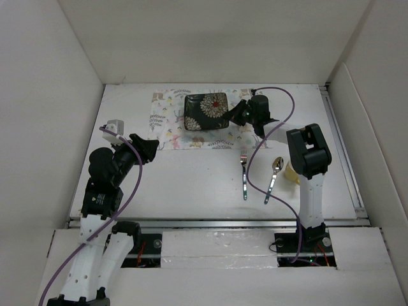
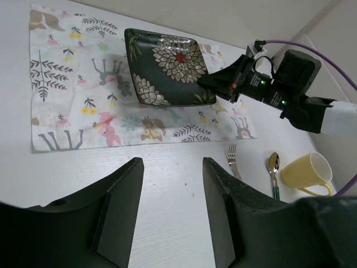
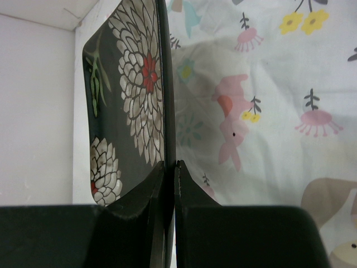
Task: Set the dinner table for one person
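White walls on three sides, top cam: dinner table (image 1: 191,191) flat and white across the enclosure. Patterned placemat (image 1: 167,124) at far ctr-left w/ dark floral plate (image 1: 205,109) at its middle. Right gripper (image 1: 237,113) at plate's right edge. Left gripper (image 1: 150,148) by placemat's near-left corner, holding nothing. Fork (image 1: 244,173) and spoon (image 1: 274,177) side by side on bare table nearer the arms than the placemat, handles toward arm bases. Yellow cup (image 1: 292,171) just right of spoon, partly hidden by right arm. Left wrist cam: left gripper's fingers (image 2: 125,195) partly open, empty, over bare table short of placemat's near edge. Plate ahead, pinched at its right edge by right gripper; fork, spoon, cup off to right. Right wrist cam: fingers (image 3: 150,190) closed tight on plate rim, plate edge-on btwn them, placemat beneath. Cannot tell whether plate lifted clear of cloth.
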Robot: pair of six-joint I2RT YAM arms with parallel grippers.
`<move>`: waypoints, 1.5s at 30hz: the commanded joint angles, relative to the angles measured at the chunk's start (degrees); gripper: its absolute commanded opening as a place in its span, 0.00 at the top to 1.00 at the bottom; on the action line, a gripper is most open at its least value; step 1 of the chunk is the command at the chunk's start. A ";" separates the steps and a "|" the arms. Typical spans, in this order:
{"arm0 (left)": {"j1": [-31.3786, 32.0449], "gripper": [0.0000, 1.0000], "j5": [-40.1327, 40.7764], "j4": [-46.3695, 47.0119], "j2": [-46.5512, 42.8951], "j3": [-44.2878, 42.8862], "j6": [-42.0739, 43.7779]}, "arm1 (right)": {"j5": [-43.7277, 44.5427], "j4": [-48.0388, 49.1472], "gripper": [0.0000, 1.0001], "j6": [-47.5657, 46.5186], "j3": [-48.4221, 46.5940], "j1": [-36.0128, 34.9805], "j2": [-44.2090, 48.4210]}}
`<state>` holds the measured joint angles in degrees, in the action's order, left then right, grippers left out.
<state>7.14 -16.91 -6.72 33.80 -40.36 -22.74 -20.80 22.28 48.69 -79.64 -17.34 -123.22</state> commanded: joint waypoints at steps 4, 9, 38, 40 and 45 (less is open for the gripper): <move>0.25 0.56 -1.11 2.06 0.21 -1.39 0.33 | -3.20 8.92 1.00 3.25 -6.58 0.64 -1.41; 0.25 0.56 -1.37 2.24 0.39 -1.30 0.33 | -3.20 9.44 1.00 3.61 -6.67 0.64 -3.34; 0.25 0.91 -1.55 3.56 6.54 -1.21 -2.48 | 13.06 1.27 0.90 -13.97 15.39 -2.61 23.81; 0.25 1.00 -3.13 4.17 8.90 -1.48 -2.57 | 13.15 2.15 1.00 -16.76 20.45 -4.70 30.12; 0.25 1.00 -3.58 2.94 15.50 -5.95 -2.57 | 19.90 -1.88 1.00 -21.44 28.91 -9.46 45.23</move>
<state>7.16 -18.85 -5.69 47.62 -42.26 -25.12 -6.00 18.68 32.12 -52.75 -24.34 -86.52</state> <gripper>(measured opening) 0.003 0.009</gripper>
